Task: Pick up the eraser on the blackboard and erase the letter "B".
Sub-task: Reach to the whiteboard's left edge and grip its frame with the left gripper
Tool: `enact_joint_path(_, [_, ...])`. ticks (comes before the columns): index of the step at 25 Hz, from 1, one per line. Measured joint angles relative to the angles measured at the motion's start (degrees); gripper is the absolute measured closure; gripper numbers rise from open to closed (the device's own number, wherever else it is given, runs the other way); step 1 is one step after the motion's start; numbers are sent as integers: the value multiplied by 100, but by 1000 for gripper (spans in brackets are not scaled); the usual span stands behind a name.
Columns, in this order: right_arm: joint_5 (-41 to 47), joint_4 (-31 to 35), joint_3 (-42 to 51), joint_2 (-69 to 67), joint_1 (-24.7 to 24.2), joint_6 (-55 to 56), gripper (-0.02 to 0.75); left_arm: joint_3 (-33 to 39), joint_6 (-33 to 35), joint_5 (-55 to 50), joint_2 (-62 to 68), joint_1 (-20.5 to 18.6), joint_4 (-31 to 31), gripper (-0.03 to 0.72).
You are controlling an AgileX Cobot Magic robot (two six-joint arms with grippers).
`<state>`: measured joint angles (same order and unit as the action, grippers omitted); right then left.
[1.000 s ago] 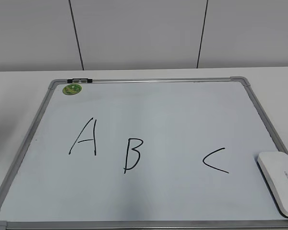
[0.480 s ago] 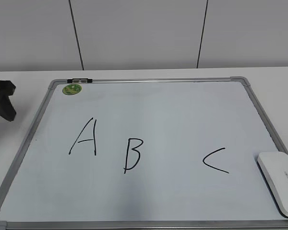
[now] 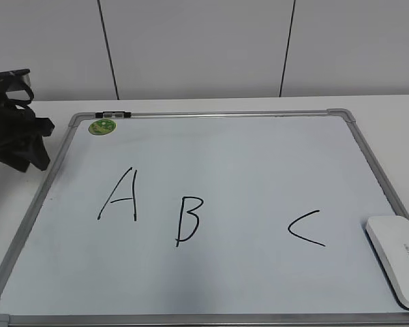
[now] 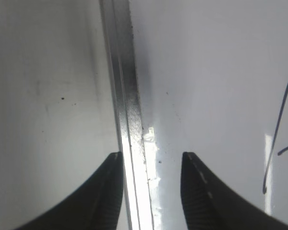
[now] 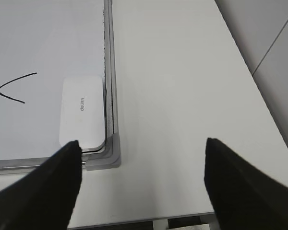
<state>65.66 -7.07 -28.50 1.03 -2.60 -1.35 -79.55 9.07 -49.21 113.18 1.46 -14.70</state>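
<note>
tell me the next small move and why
Probably bring the left gripper down to the board's left edge to steady the board. The jaws are open and hold nothing, and the eraser lies untouched in the board's corner, next to the C; the B is unerased.

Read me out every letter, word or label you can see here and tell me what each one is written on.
"A": black marker, on the large white dry-erase blackboard with grey metal frame.
"B": black marker, same board, right of the A.
"C": black marker, same board, nearest the eraser.
Small grey lettering on the flat white plastic eraser: too small to read.
Round green sticker at the board's far left corner: print too blurred to read.
</note>
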Motion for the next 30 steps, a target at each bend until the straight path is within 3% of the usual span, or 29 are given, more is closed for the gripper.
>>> enact_joint_path(6, [0, 0, 0, 0, 0, 0, 148, -441, 2, -199, 448, 0, 21, 393])
enact_joint_path(13, [0, 0, 0, 0, 0, 0, 148, -454, 2, -208, 720, 0, 52, 435])
enact_joint_path(26, [0, 0, 0, 0, 0, 0, 148, -463, 12, -225, 972, -150, 65, 449])
enact_joint_path(30, [0, 0, 0, 0, 0, 0, 148, -496, 12, -225, 975, -150, 65, 494])
